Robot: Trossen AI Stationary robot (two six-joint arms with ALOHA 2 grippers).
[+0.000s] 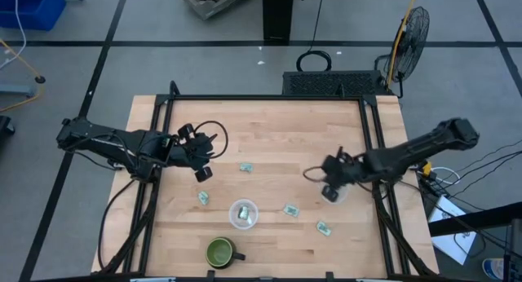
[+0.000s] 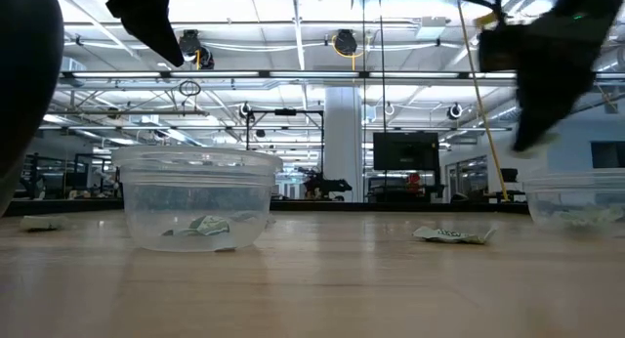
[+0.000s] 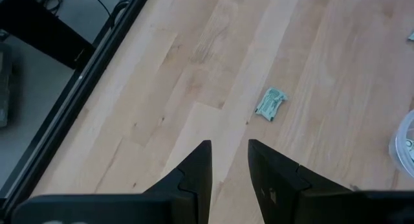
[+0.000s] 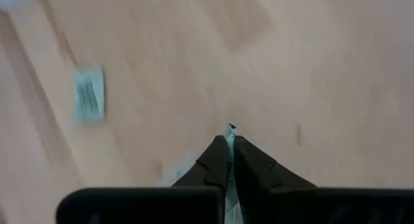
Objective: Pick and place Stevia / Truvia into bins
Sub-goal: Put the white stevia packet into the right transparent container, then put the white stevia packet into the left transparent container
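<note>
Two round clear plastic cups (image 1: 243, 213) (image 1: 335, 192) sit on the wood-grain table (image 1: 277, 135). Right gripper (image 4: 230, 136) pinches a thin paper packet (image 4: 229, 131); left gripper (image 3: 229, 160) hangs parted above a crumpled green packet (image 3: 271, 103).

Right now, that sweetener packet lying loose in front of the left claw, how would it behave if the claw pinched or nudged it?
The packet looks crumpled, so it is probably thin and floppy, folding rather than staying stiff. It lies flat on the wooden table, so it likely slides when nudged and cannot roll. The left claw, open above it, may struggle to catch so low an edge.
</note>
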